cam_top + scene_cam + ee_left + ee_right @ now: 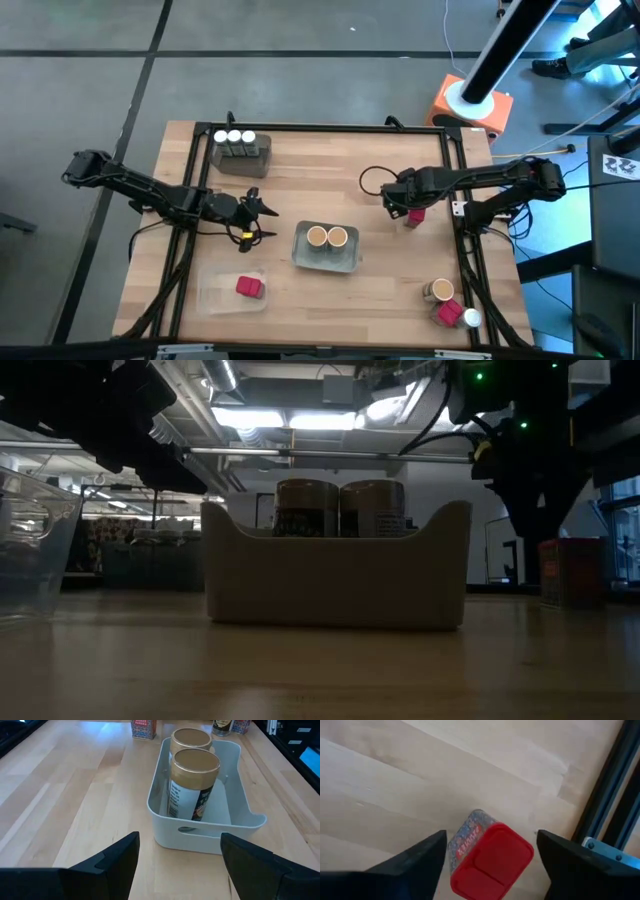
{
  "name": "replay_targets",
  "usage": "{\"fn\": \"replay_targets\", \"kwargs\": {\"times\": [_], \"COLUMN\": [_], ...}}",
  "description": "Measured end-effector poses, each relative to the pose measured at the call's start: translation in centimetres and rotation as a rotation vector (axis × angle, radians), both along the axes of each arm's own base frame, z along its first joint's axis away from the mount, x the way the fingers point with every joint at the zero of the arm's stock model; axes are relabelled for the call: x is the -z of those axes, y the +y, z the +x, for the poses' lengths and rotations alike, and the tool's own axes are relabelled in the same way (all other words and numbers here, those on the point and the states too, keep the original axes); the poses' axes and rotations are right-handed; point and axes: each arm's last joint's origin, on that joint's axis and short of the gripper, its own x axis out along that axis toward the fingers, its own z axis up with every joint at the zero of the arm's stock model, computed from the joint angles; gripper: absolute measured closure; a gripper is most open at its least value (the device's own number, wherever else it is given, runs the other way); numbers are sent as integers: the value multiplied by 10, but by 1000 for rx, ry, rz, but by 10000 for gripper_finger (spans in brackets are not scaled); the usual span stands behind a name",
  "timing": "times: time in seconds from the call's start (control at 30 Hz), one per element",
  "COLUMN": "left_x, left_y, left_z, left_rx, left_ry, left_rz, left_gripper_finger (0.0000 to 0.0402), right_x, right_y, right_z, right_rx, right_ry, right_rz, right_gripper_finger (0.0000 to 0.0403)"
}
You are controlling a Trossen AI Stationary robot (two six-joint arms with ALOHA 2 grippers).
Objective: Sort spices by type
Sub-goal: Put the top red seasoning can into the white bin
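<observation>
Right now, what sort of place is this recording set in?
Most likely a robotics lab or workshop, not a kitchen. The wooden table stands on a bare grey floor, the low view shows exposed ceiling pipes and strip lights, and cables trail beside an orange-based stand.

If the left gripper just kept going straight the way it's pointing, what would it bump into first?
Most likely the grey tray with the two tan-lidded jars. The open left gripper faces the tray's near wall, with only bare table between them, though the gap is hard to judge.
</observation>
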Motion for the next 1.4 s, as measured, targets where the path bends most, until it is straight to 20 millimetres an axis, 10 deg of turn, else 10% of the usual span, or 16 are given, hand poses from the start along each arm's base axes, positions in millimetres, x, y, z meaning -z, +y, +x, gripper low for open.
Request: {"fn": "replay_targets", "kwargs": {"times": [1.4], "left_x": [1], "left_y": [0], "left_z": [-1], "left_rx": [2], "left_ry": [12], "left_rz": [6], "left_gripper_finger": [139], "right_x": [-1], "right_y": [21], "right_z": [-8], "right_rx": [229], "right_ry": [4], "right_rz": [-24], "right_gripper_finger": [65]}}
